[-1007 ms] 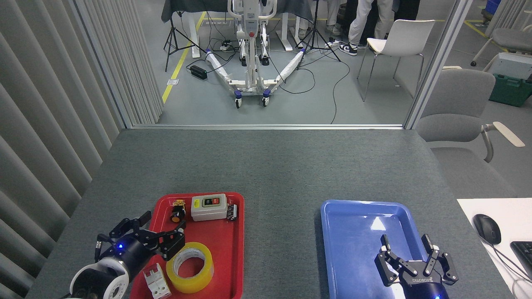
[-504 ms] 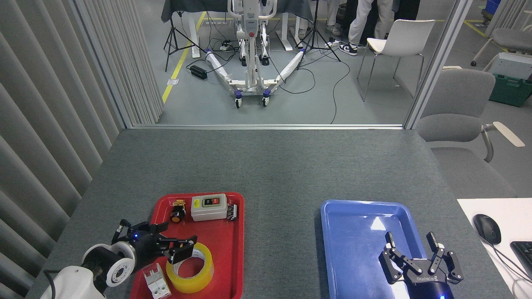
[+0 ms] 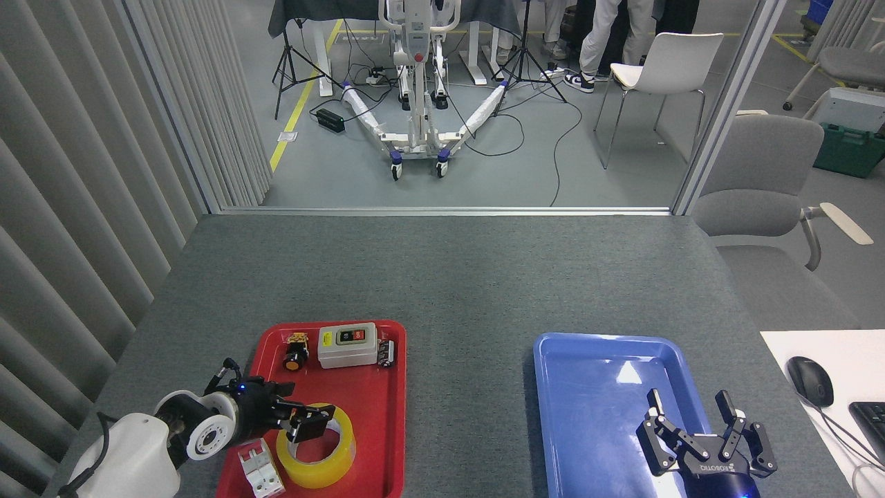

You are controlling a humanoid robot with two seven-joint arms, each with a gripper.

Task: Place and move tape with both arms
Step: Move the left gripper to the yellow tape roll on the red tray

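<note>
The tape [image 3: 326,472], a yellow roll with a white inner ring, lies flat in the near part of the red tray [image 3: 377,415]. My left gripper [image 3: 309,422] comes in from the lower left and hangs low over the roll's left rim. Its black fingers [image 3: 304,427] are spread, one reaching over the roll's hole. They hide part of the rim, and I cannot see whether they touch it. My right gripper [image 3: 700,413] stands open over the near right part of the blue tray [image 3: 594,387], with nothing between its fingers.
In the red tray's far part are a grey switch box [image 3: 348,344], a yellow-black push button [image 3: 296,351] and a small black part [image 3: 387,353]. A white breaker [image 3: 257,472] lies left of the tape. A mouse [image 3: 810,380] and keyboard [image 3: 872,423] sit at the right.
My left gripper has swung right and down from the tray's left edge onto the tape's left rim. My right gripper has shifted slightly to the right, still open.
</note>
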